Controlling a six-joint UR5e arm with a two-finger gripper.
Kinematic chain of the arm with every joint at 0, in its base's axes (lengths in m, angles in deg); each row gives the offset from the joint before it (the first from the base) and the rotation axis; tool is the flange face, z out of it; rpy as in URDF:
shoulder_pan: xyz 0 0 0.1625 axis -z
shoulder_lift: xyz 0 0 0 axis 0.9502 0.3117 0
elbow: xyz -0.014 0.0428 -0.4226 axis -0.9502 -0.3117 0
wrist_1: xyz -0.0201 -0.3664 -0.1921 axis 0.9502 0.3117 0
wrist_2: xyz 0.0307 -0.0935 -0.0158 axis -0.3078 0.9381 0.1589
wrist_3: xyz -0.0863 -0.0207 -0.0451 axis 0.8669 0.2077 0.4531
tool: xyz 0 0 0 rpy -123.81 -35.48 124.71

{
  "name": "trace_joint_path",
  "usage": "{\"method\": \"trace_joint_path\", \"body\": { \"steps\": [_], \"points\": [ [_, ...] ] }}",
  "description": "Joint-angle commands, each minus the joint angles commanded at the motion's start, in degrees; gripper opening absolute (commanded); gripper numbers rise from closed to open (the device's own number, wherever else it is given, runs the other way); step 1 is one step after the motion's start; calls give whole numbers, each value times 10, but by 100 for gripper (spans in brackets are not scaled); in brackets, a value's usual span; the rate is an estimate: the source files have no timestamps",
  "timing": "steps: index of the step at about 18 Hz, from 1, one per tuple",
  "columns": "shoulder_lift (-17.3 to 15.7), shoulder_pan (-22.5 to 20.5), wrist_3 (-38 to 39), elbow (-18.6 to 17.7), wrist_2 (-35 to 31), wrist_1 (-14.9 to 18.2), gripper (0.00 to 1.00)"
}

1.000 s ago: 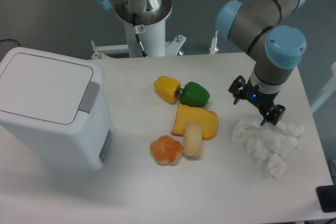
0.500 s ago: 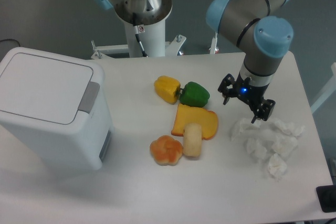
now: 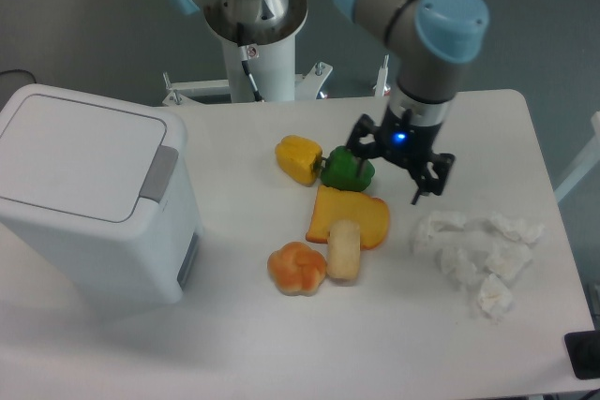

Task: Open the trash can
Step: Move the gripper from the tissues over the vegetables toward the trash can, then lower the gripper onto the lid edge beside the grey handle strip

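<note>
So far nothing is done: my gripper (image 3: 392, 170) hangs unclenched and empty above the green pepper (image 3: 348, 169) at centre frame, well apart from the trash can (image 3: 91, 203) at left, its lid (image 3: 72, 151) shut.

One trash can (image 3: 89, 199), two peppers (image 3: 348, 169), three breads (image 3: 297, 268).

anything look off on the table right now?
Nothing damaged or spilled. The trash can stands upright, lid shut. The only mess is the crumpled white paper scattered loose at the table's right side. The open gripper hangs over the green pepper, holding nothing.
</note>
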Motion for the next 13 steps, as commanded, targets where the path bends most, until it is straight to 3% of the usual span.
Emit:
{"method": "trace_joint_path", "body": {
  "steps": [7, 13],
  "points": [
    [-36, 55, 157, 22, 67, 4, 100],
    [-47, 84, 211, 29, 122, 0, 100]
  ]
}}
